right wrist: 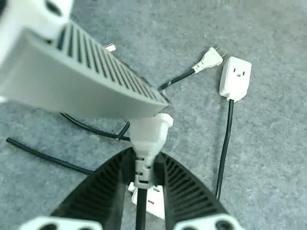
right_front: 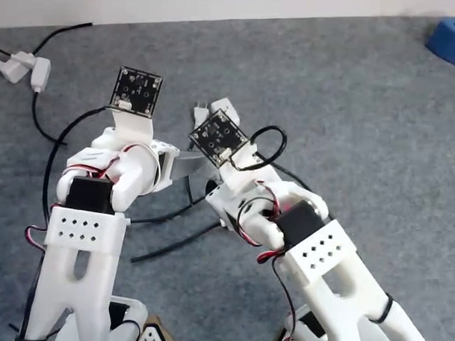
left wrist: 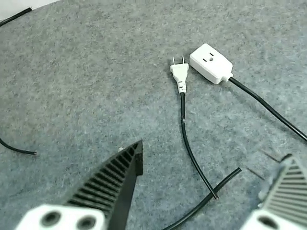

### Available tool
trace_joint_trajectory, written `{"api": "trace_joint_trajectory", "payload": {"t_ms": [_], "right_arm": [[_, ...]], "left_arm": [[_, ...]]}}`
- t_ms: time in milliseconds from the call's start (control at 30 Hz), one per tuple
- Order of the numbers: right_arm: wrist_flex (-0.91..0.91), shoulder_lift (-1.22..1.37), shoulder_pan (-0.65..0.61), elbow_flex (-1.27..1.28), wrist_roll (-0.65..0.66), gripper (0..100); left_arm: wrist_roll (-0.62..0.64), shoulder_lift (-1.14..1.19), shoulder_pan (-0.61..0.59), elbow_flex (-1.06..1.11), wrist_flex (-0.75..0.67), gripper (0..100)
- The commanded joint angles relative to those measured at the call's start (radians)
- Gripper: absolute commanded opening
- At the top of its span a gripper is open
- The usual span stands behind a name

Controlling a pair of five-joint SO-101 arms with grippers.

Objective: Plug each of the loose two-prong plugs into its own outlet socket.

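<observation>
One plug point(right wrist: 146, 139) is pinched in the right jaws, a socket point(right wrist: 146, 201) seemingly just beneath. The left jaws are spread, the loose plug point(left wrist: 180, 74) lying ahead beside the far socket point(left wrist: 210, 62).

Your right gripper point(right wrist: 145, 154), clamping a white two-prong plug point(right wrist: 147, 136), hides most of a blurred white plastic block point(right wrist: 152, 203) beneath; the plug's black cord point(right wrist: 141, 216) is cut off at the frame edge.

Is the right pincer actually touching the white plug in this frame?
Touching. The right wrist view shows the white plug clamped in the right pincer, with no gap on either side.
</observation>
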Motion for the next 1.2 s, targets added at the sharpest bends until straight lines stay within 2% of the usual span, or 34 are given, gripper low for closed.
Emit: {"api": "trace_joint_trajectory", "payload": {"t_ms": [0,200,667,933,1167], "right_arm": [[0.042,-0.041,-0.028,-0.117,-0.012,0.6],[0.101,-0.042,-0.025,-0.185,-0.012,0.6],[0.114,-0.038,-0.022,-0.179,-0.035,0.6],[0.283,-0.010,0.028,-0.211,-0.035,0.6],[0.473,0.179,0.084,-0.394,-0.032,0.6]], "left_arm": [[0.008,0.001,0.013,0.001,-0.018,40],[0.006,0.002,0.018,0.030,-0.023,40],[-0.002,0.001,0.013,0.041,-0.023,40],[-0.011,0.001,-0.039,0.045,-0.058,40],[-0.012,0.002,-0.096,0.059,-0.066,40]]}}
